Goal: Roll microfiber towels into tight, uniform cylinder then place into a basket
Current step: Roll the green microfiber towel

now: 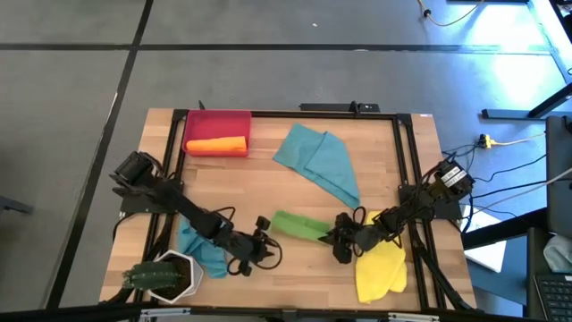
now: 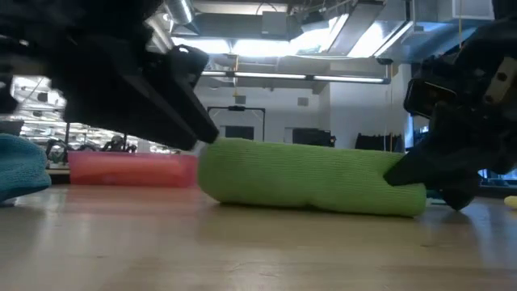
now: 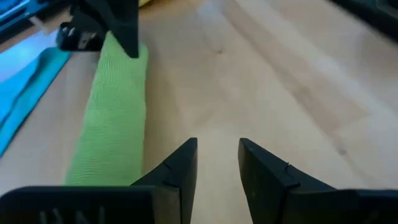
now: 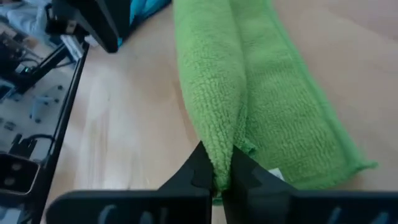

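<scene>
While clamped — right pincer [image 4: 217,176] on green towel [image 4: 249,93]

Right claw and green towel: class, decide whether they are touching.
Touching. The right wrist view shows the right claw pinching a fold of the green towel between its fingertips, no gap visible.

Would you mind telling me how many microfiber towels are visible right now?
5: the orange towel rolled in the red basket; one teal towel mid-table; another teal towel by the plant pot; the green towel pinched by the right gripper; the yellow towel.
</scene>
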{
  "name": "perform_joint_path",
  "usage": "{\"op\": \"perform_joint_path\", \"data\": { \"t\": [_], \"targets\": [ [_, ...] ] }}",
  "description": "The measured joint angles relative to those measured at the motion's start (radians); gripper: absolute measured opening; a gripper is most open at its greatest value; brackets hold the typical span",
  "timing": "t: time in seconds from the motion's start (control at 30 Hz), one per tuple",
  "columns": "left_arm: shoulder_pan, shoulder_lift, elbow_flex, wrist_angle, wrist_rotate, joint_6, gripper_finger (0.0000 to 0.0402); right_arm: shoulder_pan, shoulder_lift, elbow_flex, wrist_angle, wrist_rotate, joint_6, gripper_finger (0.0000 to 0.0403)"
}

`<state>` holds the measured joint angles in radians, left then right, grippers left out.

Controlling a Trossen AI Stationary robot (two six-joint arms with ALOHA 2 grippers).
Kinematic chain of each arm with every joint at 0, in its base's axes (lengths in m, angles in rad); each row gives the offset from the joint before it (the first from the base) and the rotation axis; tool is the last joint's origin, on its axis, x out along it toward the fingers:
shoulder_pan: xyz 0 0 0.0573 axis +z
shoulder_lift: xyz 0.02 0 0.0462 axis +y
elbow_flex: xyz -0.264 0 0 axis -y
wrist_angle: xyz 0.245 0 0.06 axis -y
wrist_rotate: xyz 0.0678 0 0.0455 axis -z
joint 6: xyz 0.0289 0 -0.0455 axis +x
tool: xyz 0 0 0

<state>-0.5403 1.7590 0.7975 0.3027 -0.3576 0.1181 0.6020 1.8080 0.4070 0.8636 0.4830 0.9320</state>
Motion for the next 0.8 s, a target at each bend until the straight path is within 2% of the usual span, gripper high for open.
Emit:
{"op": "perform_joint_path", "data": {
  "t": [0.3, 0.67, 0.8],
  "targets": [
    [0.073, 0.002, 0.000, 0.048, -0.120, -0.003, 0.0106, 0.010, 0.001, 0.020, -0.034, -0.003, 0.010, 0.0013],
    [0.188, 0.092, 0.000, 0.080, -0.121, -0.004, 0.0106, 0.010, 0.002, 0.024, -0.042, -0.016, -0.001, 0.0017],
    [0.220, 0.127, 0.001, 0.087, -0.088, -0.009, 0.0106, 0.010, 0.005, 0.024, -0.047, -0.041, -0.080, 0.0026]
  ]
}}
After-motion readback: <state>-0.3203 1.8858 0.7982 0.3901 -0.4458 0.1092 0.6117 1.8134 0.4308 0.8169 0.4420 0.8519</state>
